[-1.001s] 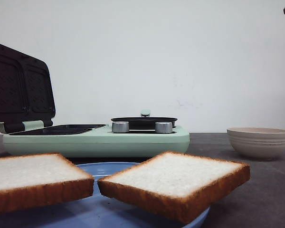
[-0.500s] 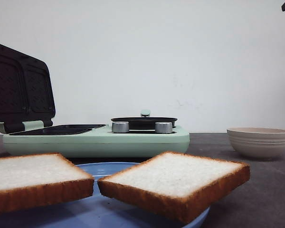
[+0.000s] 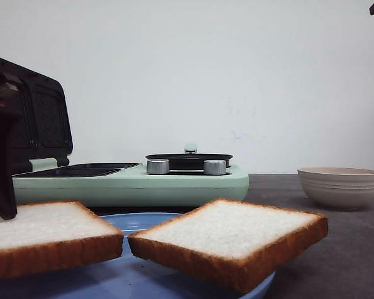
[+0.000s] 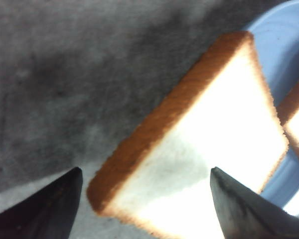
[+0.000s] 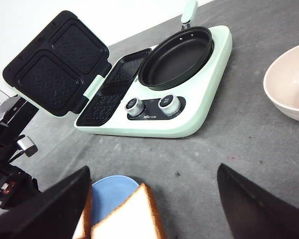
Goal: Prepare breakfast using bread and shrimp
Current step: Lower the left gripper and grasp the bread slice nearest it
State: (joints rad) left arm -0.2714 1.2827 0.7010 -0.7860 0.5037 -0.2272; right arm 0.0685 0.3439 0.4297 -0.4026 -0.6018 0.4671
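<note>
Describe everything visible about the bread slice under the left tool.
The left bread slice is thick and square, with a white crumb and golden-brown crust. It lies flat, partly on the blue plate and overhanging the grey table. The left tool hovers open above it, its fingers straddling one corner. No contact is visible.

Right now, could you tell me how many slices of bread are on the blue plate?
2. One slice lies on the left side of the blue plate, under the left hand; the other slice lies on the right, overhanging the rim. None appears hidden.
</note>
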